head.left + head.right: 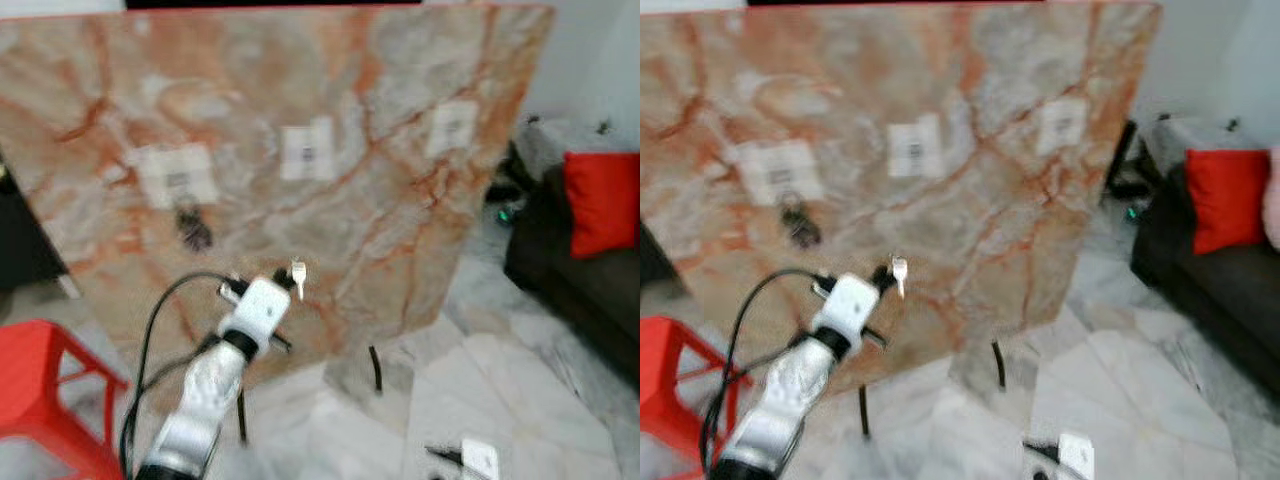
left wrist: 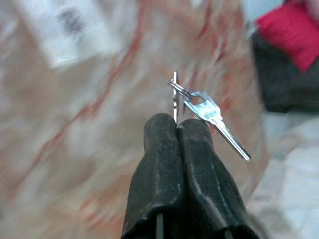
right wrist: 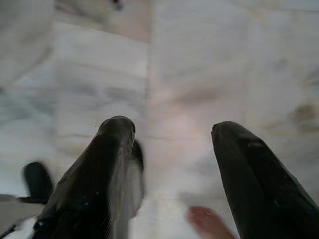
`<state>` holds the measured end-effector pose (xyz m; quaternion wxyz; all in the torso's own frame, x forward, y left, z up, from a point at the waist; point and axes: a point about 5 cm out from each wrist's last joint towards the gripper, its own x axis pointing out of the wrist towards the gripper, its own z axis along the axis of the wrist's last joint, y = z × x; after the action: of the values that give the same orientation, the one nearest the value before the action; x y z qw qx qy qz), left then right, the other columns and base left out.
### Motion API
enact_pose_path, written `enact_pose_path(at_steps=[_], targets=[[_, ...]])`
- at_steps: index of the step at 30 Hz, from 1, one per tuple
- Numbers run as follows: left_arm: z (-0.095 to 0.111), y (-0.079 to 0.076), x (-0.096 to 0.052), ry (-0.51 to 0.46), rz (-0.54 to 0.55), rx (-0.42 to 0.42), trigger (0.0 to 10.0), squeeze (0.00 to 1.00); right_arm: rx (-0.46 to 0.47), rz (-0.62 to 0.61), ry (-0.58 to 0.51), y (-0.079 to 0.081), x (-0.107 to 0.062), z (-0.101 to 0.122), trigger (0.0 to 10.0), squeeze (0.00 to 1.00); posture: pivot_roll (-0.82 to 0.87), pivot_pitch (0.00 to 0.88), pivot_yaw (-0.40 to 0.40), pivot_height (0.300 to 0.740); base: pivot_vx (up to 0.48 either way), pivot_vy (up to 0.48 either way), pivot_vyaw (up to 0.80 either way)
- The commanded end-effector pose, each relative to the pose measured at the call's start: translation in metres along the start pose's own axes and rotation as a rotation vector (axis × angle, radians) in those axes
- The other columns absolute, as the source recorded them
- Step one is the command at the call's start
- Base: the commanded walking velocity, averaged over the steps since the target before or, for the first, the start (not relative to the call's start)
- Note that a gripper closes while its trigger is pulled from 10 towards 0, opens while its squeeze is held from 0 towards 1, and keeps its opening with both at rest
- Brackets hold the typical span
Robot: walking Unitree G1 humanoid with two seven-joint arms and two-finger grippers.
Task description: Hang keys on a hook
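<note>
1. Now the keys (image 2: 199, 107) hang from the left tool (image 1: 290, 283), pinched shut on one of them, lower centre of frame.
2. White hook plate (image 1: 308, 150) sits up and slightly right, on the marble board (image 1: 420, 230).
3. Right tool (image 3: 169, 149) gapes wide over floor.

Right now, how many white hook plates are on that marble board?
3. One at the board's left with dark keys hanging, one in the middle, one at the right. Blur hides the hooks themselves.
</note>
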<state>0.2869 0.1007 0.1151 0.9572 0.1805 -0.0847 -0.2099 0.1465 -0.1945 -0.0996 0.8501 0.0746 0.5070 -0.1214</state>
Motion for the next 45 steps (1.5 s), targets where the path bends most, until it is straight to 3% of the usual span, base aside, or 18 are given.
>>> enact_pose_path(at_steps=[1,7,10,17,23,28,30,37,39,40,41,43,45], targets=[[0.001,0.014,-0.001,-0.004,0.036,0.006,10.0,0.00,-0.010,0.032,-0.038,0.013,0.001,0.013,10.0,0.00,0.03,0.000,-0.094,0.737,0.311,0.000,0.00],[0.002,0.019,0.000,-0.003,0.062,-0.012,10.0,0.00,-0.036,0.032,-0.048,0.015,0.002,0.016,10.0,0.00,0.02,0.000,-0.095,0.737,0.313,0.000,0.13],[0.000,0.022,-0.001,0.005,0.080,-0.023,10.0,0.00,-0.007,0.040,-0.044,0.017,0.002,0.015,10.0,0.00,0.02,0.000,-0.094,0.737,0.309,0.000,0.14],[-0.005,0.027,-0.004,0.017,0.109,-0.095,10.0,0.00,-0.013,0.042,-0.050,0.021,0.002,0.019,10.0,0.00,0.02,0.000,-0.093,0.737,0.039,0.000,0.00],[-0.004,0.030,-0.006,0.017,0.124,-0.087,10.0,0.00,-0.029,0.050,-0.045,0.026,0.002,0.020,10.0,0.00,0.03,0.000,-0.095,0.737,0.000,0.000,0.00],[0.000,0.021,-0.006,0.000,-0.005,0.157,10.0,0.00,-0.044,0.054,-0.040,0.029,0.002,0.019,10.0,0.00,0.03,0.000,-0.094,0.737,0.000,0.000,0.00],[0.000,0.021,-0.007,0.001,-0.031,0.207,10.0,0.00,-0.045,0.051,-0.041,0.030,0.002,0.019,10.0,0.00,0.03,0.000,-0.091,0.737,0.000,0.000,0.00],[-0.003,0.025,-0.008,0.016,0.004,0.141,10.0,0.00,-0.052,0.051,-0.059,0.031,0.003,0.030,10.0,0.00,0.03,0.000,-0.087,0.737,0.000,0.000,0.00],[0.002,0.020,-0.008,-0.015,-0.071,0.266,10.0,0.00,-0.061,0.050,-0.061,0.030,0.003,0.031,10.0,0.00,0.03,0.000,-0.086,0.737,0.000,0.000,0.00],[0.002,0.020,-0.008,-0.015,-0.071,0.266,10.0,0.00,-0.061,0.050,-0.061,0.030,0.003,0.031,10.0,0.00,0.03,0.000,-0.086,0.737,0.000,0.000,0.00],[0.001,0.018,-0.009,-0.019,-0.123,0.400,10.0,0.00,-0.064,0.048,-0.061,0.031,0.003,0.031,10.0,0.00,0.04,0.000,-0.084,0.737,0.000,0.000,0.00],[-0.001,0.018,-0.010,-0.015,-0.177,0.544,10.0,0.00,-0.069,0.046,-0.061,0.031,0.003,0.033,10.0,0.00,0.03,0.000,-0.085,0.737,0.000,0.000,0.00],[-0.004,0.016,-0.012,-0.001,-0.231,0.583,10.0,0.00,-0.073,0.046,-0.061,0.032,0.003,0.033,10.0,0.00,0.03,0.000,-0.085,0.737,0.000,0.000,0.00]])
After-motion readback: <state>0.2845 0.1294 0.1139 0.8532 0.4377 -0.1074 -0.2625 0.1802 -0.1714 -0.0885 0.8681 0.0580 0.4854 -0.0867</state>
